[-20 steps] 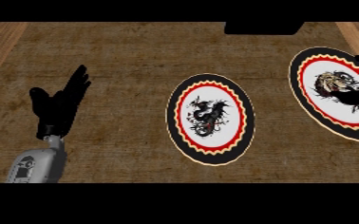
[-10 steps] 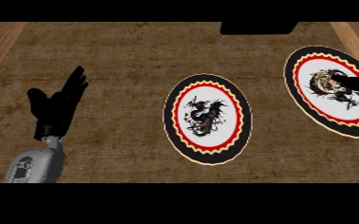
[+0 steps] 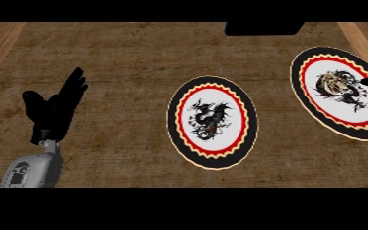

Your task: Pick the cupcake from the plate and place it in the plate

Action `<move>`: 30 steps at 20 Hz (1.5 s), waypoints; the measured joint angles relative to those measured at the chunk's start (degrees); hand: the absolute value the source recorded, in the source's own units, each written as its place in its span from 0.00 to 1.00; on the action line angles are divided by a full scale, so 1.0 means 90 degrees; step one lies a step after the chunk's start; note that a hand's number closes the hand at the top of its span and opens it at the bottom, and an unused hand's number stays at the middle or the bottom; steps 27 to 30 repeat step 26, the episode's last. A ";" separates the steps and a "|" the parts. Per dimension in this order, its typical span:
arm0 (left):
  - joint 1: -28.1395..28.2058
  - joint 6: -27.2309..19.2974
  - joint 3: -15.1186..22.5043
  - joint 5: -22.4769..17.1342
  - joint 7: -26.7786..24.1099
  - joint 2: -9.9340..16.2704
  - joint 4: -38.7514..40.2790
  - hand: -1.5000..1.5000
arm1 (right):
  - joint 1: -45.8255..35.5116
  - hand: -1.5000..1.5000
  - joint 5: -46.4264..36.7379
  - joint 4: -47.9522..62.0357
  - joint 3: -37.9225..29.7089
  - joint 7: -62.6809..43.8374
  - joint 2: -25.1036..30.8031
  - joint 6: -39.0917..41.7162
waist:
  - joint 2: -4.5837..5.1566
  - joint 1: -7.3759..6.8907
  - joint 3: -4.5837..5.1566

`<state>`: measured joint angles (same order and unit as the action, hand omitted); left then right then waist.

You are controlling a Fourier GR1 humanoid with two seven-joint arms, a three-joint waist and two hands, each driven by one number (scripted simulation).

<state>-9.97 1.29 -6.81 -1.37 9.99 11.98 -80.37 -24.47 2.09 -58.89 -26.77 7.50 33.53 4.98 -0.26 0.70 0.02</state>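
No cupcake shows, only a printed figure with a small tan shape on the right plate, which has a black and red rim and is cut off by the picture's right edge. A second plate with the same rim and a black dragon figure lies near the middle and carries nothing. My left hand rests open at the far left with its fingers pointing up, well away from both plates. A small dark shape at the right edge beside that printed figure may be my right hand.
The brown counter top runs under everything. A dark block sits at the back edge, above and between the two plates. Lighter wooden strips show at the far left and right corners.
Everything has drifted slightly left in the picture. My left hand sits a little further left and lower than a second ago. The plates keep their places relative to each other.
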 measured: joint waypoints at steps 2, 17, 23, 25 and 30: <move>0.0053 0.0004 0.0023 0.0036 -0.0084 -0.0033 -0.0006 0.50 | 0.0160 0.00 0.0277 -0.0089 -0.0140 -0.0114 0.0088 0.0296 | 0.0008 -0.0021 -0.0001; -0.0068 -0.0041 0.0051 0.0193 0.0007 -0.0186 0.0005 0.50 | 0.0645 0.00 0.0615 0.1336 -0.0683 0.1342 0.0982 0.1222 | 0.0032 -0.0092 -0.0005; -0.0121 0.0075 -0.0045 0.0129 -0.0023 -0.0135 0.0066 0.50 | 0.0709 0.00 0.0466 0.2178 -0.0711 0.1991 0.1350 0.1432 | 0.0038 -0.0100 -0.0005; -0.0118 0.0028 -0.0011 0.0197 -0.0087 -0.0186 0.0113 0.50 | 0.0671 0.00 0.0414 0.2397 -0.0698 0.2056 0.1522 0.1489 | 0.0039 -0.0103 -0.0006; -0.0073 0.0049 0.0012 0.0181 0.0009 -0.0189 -0.0014 0.50 | 0.0618 0.00 0.0345 0.2594 -0.0669 0.2151 0.1594 0.1496 | 0.0039 -0.0114 -0.0006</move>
